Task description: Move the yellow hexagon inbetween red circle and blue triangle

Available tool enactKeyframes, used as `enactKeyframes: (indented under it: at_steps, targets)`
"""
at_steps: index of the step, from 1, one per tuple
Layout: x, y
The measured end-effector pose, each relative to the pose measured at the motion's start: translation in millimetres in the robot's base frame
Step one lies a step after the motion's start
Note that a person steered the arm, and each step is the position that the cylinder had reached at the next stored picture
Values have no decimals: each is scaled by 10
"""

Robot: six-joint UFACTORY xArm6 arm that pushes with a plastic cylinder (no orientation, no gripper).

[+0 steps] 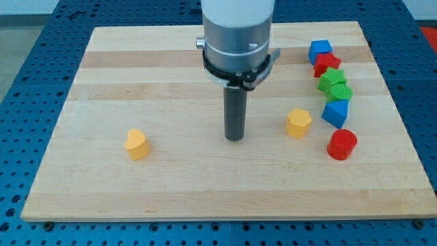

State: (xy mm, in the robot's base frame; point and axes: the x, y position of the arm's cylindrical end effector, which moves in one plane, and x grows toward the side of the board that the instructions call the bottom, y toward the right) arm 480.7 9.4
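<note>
Here, my tip (pixel 234 139), faceted yellow hexagon (pixel 298 123) right

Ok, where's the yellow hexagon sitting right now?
The yellow hexagon sits right of the board's centre, just left of the blue triangle and up-left of the red circle, with my tip off to its left.

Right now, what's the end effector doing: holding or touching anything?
My tip: bare rod with no jaws, holding nothing, touching no block; it stands to the view's left of the yellow hexagon, apart from it.
</note>
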Motion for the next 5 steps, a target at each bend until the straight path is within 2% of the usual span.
enactKeyframes:
  at_steps: [1, 5]
  targets:
    - [-171, 235]
    - [-170, 1320]
